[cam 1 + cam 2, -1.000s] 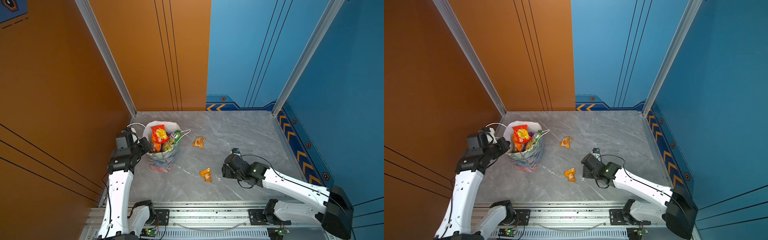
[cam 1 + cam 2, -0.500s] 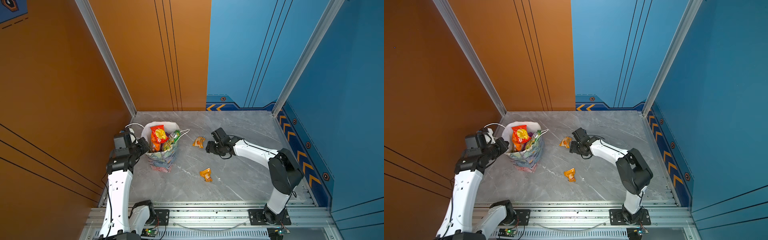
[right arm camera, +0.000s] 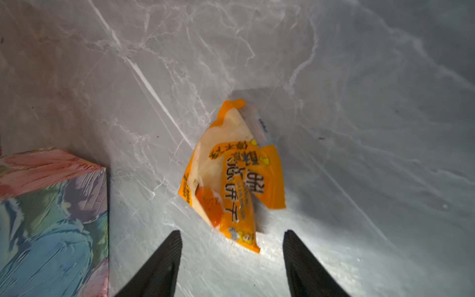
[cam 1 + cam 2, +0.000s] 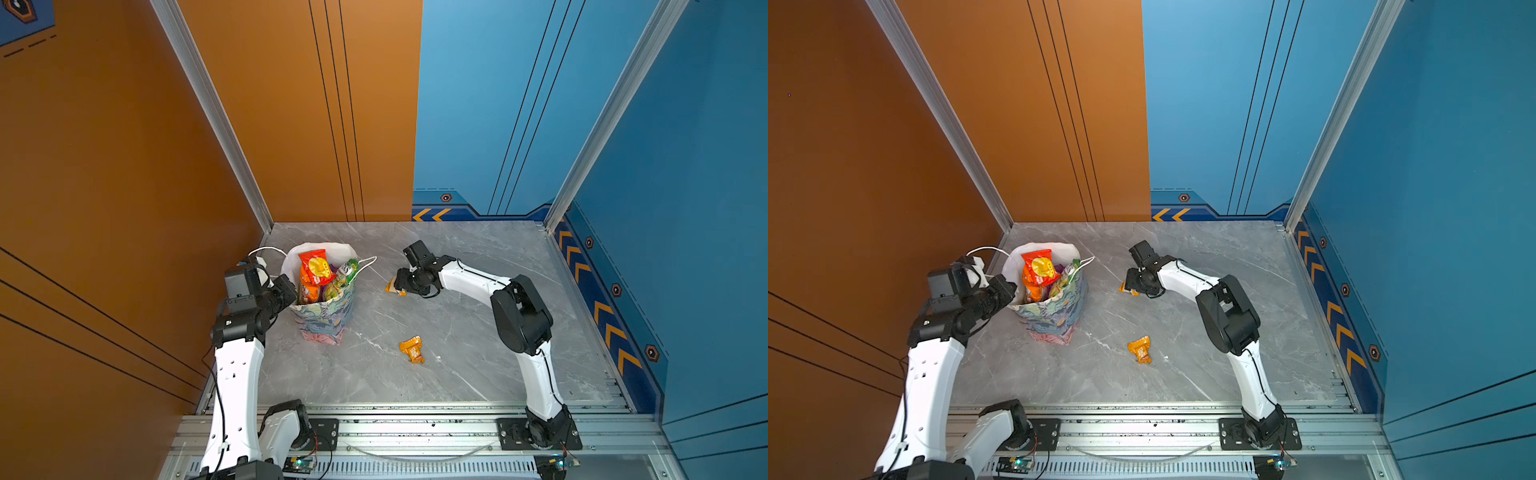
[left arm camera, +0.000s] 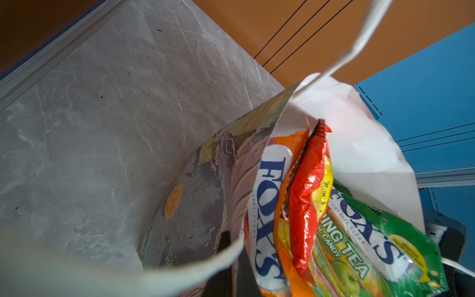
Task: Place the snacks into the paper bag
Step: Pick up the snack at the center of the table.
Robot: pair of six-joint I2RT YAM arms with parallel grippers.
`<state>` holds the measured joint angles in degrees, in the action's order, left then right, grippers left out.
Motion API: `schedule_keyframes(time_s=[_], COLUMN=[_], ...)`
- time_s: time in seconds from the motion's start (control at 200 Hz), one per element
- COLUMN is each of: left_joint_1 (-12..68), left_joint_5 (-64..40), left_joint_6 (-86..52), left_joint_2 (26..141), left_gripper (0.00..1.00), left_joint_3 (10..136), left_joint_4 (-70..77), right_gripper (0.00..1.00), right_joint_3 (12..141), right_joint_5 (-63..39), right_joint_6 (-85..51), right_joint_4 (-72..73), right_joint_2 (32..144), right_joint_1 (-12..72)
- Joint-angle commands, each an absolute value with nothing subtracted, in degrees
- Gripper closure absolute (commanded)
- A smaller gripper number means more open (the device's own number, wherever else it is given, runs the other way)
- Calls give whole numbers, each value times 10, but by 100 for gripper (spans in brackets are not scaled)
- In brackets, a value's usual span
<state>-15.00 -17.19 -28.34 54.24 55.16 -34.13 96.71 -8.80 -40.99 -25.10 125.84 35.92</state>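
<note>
Grey marble desk (image 4: 457, 257): the right pincer (image 3: 232, 232) stands apart, an orange packet (image 3: 231, 174) lying just ahead of its tips, near the bag (image 4: 328, 320). The left pincer (image 4: 289, 291) is clamped on the bag's rim.

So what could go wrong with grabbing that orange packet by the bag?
The right gripper stands open over only one end of the flat, crinkled orange packet, so the pinch might slip. The paper bag is already crammed, a red packet sticking up at its mouth; another could tumble out.
</note>
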Motion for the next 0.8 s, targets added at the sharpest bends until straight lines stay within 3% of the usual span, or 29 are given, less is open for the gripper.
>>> schedule_keyframes(time_s=[0.0,0.295,0.611,0.791], left_joint_1=[-156,-159,-161,-161], left_joint_5=[-184,-185,-189,-191], left_joint_6=[-282,-283,-284,-285], left_joint_2=[538,536,536,536], left_gripper=[100,100,100,100], left_joint_3=[550,549,549,550], left_joint_4=[-325,-324,-324,-324], right_gripper=[38,50,81,91], right_joint_3=[1007,1054,1033,958], right_joint_5=[-74,-79,-68,-63], right_joint_6=[-390,-382,-382,-390], right_joint_4=[-307,-321,-313,-277], right_joint_2=[1284,1325,1307,1256], right_joint_1=[356,356,360,360])
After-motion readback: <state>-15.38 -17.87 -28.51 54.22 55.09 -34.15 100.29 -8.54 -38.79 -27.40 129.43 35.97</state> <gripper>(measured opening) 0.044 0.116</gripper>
